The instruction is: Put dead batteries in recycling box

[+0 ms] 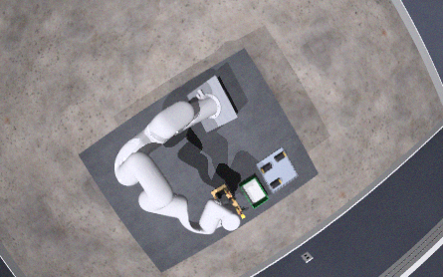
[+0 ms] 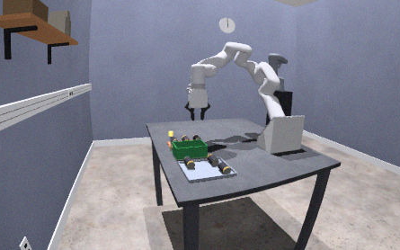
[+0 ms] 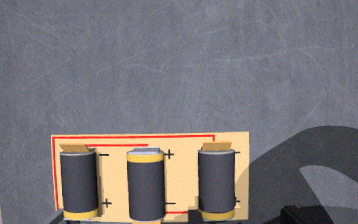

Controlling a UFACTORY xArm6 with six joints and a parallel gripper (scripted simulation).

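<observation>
My gripper (image 2: 197, 119) is open and empty, pointing down above the table by the battery board; the arm mostly hides it from above. The tan board (image 3: 114, 175) holds three dark batteries: left (image 3: 80, 182), middle (image 3: 146, 190) and right (image 3: 216, 180). The left and right have yellow bands at the bottom, the middle at the top, each band on the + side. The green recycling box (image 2: 190, 151) stands upright and level; its white inside shows no battery. The bulb (image 2: 171, 134) looks bright yellow. Three batteries (image 2: 189, 162) (image 2: 213, 159) (image 2: 224, 167) lie on the pale tray (image 2: 202, 173).
The box stands between the board and the tray, close to both. The dark table (image 1: 124, 184) has its edge near the board and tray. The robot's base block (image 2: 283, 135) stands on the far side of the table from the board. Arm shadows fall beside the board.
</observation>
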